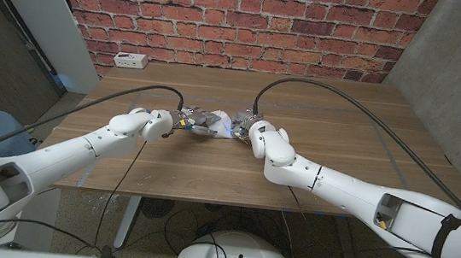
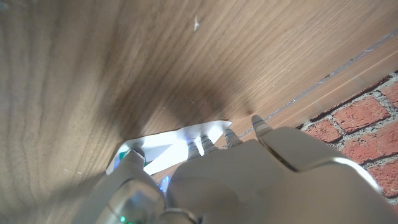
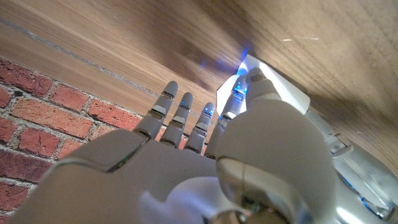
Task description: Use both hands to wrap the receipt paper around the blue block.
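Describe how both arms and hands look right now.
Both arms are glossy white rounded shells, the left arm and right arm each trailing a black cable. The left hand and right hand have pale grey segmented fingers; a black band circles the right arm.

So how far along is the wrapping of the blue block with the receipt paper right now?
Mid-wrap, it seems. Both hands have met at the table's middle: the left hand and right hand are on the white receipt paper, and a blue patch shows at its edge. The left fingers press the paper. Whether it fully encloses the block can't be told; finishing and releasing remain.
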`<state>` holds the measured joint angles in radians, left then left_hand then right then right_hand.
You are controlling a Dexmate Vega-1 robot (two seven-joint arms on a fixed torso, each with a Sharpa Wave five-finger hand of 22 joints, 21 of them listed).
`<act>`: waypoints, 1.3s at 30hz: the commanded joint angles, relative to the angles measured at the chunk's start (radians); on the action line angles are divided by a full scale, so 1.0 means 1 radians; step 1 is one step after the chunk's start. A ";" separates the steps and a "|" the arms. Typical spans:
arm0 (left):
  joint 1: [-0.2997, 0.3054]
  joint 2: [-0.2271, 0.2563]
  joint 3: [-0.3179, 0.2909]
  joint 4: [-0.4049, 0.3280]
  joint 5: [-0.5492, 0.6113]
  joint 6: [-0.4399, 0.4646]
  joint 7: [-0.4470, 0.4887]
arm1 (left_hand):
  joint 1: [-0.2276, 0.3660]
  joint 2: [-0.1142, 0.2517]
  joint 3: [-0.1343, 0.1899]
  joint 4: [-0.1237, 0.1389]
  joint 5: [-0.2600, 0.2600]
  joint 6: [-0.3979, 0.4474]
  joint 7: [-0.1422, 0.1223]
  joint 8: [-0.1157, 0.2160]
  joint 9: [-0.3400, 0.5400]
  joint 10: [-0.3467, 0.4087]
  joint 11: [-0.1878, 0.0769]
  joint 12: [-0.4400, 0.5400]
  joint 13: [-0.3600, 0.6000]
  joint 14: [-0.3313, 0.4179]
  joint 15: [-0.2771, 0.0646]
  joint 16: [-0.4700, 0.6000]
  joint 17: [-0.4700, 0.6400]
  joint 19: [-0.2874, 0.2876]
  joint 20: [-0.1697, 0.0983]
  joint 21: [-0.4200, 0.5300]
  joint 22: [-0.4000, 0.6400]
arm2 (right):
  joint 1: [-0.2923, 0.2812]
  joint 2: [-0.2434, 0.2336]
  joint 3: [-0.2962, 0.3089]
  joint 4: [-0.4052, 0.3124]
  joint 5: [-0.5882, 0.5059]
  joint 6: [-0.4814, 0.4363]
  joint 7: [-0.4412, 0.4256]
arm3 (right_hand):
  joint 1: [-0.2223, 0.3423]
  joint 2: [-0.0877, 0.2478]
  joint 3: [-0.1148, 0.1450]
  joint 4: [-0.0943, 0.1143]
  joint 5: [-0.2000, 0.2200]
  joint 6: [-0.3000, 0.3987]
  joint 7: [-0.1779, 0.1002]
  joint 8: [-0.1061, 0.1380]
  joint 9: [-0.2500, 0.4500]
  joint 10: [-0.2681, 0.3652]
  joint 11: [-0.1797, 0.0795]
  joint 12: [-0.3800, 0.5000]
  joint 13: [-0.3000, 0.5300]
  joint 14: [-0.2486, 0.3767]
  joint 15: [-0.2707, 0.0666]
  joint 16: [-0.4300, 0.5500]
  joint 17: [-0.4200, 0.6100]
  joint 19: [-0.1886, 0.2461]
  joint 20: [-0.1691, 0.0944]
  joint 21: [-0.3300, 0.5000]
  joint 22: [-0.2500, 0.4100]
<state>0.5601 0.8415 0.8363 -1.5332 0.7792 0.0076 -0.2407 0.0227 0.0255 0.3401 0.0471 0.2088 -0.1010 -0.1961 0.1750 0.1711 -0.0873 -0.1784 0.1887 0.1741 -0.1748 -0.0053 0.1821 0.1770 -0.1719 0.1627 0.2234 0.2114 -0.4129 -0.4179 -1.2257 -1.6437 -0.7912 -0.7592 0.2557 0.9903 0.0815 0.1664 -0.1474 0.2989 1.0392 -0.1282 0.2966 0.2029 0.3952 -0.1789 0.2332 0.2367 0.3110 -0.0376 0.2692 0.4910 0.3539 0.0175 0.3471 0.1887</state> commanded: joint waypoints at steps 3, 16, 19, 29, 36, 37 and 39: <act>0.023 0.014 -0.012 -0.036 0.000 0.020 -0.008 | 0.002 -0.001 -0.003 0.005 0.010 -0.014 -0.004 0.001 0.003 -0.009 -0.004 0.003 0.006 -0.014 -0.003 0.001 0.002 -0.058 0.004 0.003 0.002 | -0.035 0.000 -0.026 0.023 -0.093 0.037 -0.079 | 0.023 -0.032 -0.023 -0.008 -0.004 0.026 0.013 0.010 0.008 0.029 -0.003 0.007 0.000 0.034 -0.137 0.018 0.000 0.015 -0.003 -0.003 0.003; 0.052 0.032 -0.031 -0.069 -0.003 0.035 -0.003 | 0.003 -0.001 -0.005 0.007 0.011 -0.015 -0.003 0.003 0.003 -0.009 -0.001 0.004 0.006 -0.014 -0.003 0.002 0.002 -0.056 0.004 0.005 0.002 | -0.066 0.008 -0.040 0.060 -0.212 0.090 -0.114 | 0.046 -0.052 -0.050 0.000 0.005 0.077 0.028 0.033 0.013 0.069 -0.019 0.015 0.008 0.055 -0.163 0.040 0.008 0.025 -0.017 -0.003 0.003; 0.062 0.037 -0.038 -0.078 -0.004 0.041 0.006 | 0.003 0.000 -0.005 0.007 0.011 -0.012 -0.003 0.005 0.003 -0.008 0.001 0.005 0.006 -0.014 -0.003 0.002 0.002 -0.057 0.004 0.005 0.002 | -0.069 0.011 -0.038 0.065 -0.236 0.091 -0.105 | 0.048 -0.053 -0.054 0.002 0.007 0.073 0.024 0.031 0.014 0.070 -0.015 0.014 0.010 0.053 -0.164 0.041 0.010 0.024 -0.019 -0.004 0.003; 0.161 0.047 -0.111 -0.086 -0.021 0.042 0.301 | 0.023 0.044 0.005 0.026 0.019 0.188 0.036 0.049 0.005 0.160 0.079 0.052 0.009 0.116 0.000 0.025 -0.001 0.010 0.025 0.033 -0.003 | -0.082 0.018 -0.020 0.072 -0.296 0.100 -0.095 | 0.052 -0.051 -0.064 0.009 0.011 0.071 0.027 0.031 0.016 0.073 -0.014 0.011 0.013 0.052 -0.165 0.048 0.016 0.027 -0.019 -0.005 0.004; 0.213 0.023 -0.146 -0.045 -0.028 0.017 0.557 | 0.042 0.069 0.025 0.030 0.011 0.313 0.065 0.068 0.010 0.244 0.089 0.068 0.014 0.203 0.020 0.031 -0.001 0.059 0.042 0.049 -0.005 | -0.093 0.022 -0.001 0.071 -0.320 0.104 -0.095 | 0.054 -0.047 -0.069 0.014 0.016 0.071 0.032 0.032 0.017 0.076 -0.013 0.010 0.016 0.058 -0.165 0.048 0.014 0.033 -0.013 -0.003 0.004; 0.213 0.023 -0.145 -0.044 -0.028 0.017 0.559 | 0.045 0.070 0.027 0.029 0.009 0.326 0.066 0.070 0.011 0.260 0.089 0.072 0.015 0.214 0.022 0.031 -0.001 0.064 0.046 0.050 -0.006 | -0.095 0.023 0.002 0.071 -0.322 0.105 -0.095 | 0.054 -0.047 -0.070 0.015 0.017 0.070 0.033 0.032 0.017 0.077 -0.013 0.010 0.016 0.058 -0.166 0.047 0.013 0.034 -0.013 -0.004 0.004; 0.224 0.011 -0.153 -0.020 -0.032 -0.001 0.646 | 0.049 0.070 0.031 0.028 0.005 0.360 0.070 0.077 0.015 0.282 0.099 0.077 0.017 0.235 0.026 0.032 -0.001 0.074 0.049 0.053 -0.006 | -0.097 0.023 0.005 0.070 -0.333 0.103 -0.094 | 0.054 -0.046 -0.070 0.015 0.018 0.067 0.035 0.031 0.017 0.078 -0.011 0.010 0.017 0.059 -0.166 0.047 0.012 0.035 -0.011 -0.003 0.004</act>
<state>0.7184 0.8774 0.7289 -1.6008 0.7592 0.0448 0.0447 0.0651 0.0917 0.3597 0.0746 0.2190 0.2235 -0.1293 0.2428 0.1796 0.1682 -0.0871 0.2557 0.1857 0.0337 0.0167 0.2092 0.1736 -0.1118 0.2069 0.2672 0.2044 -0.4943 -0.4002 -1.2426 -1.5759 -1.0730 -0.6610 0.1591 1.0359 0.0358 0.1008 -0.1322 0.3109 1.1073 -0.1015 0.3237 0.2167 0.4628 -0.1891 0.2442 0.2489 0.3592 -0.0465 0.3108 0.5020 0.3771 0.0019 0.3471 0.1884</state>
